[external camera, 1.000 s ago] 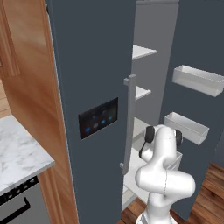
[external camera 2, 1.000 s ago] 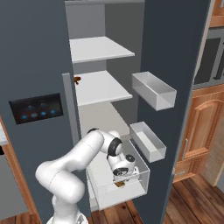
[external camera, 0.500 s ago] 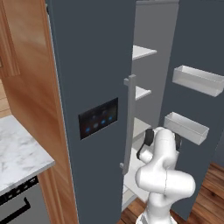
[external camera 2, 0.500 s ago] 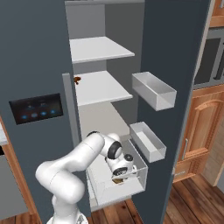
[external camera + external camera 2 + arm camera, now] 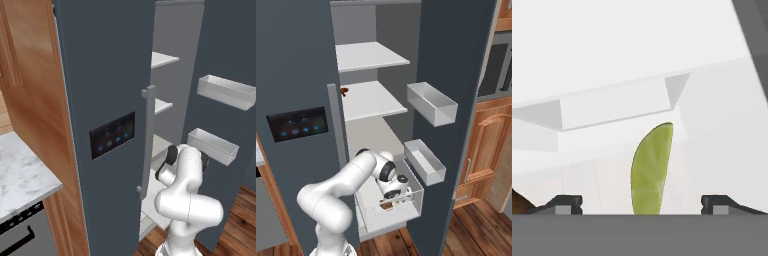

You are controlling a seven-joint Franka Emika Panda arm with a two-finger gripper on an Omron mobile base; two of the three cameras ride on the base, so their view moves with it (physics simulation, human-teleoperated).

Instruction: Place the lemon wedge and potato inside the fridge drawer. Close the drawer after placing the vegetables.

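Bottom centre of hand view: lemon wedge (image 5: pixel 651 170) in the drawer (image 5: pixel 415 194), long axis running up the frame, midway between the fingertips | gripper (image 5: pixel 392 200) jaws spread wide, holding nothing, down inside drawer | brown potato (image 5: pixel 519 202) at bottom left edge, just beside left tip | drawer pulled out, judged: close next

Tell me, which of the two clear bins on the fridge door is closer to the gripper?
The lower door bin, just beside the open gripper in the fridge drawer; the upper bin hangs well above.
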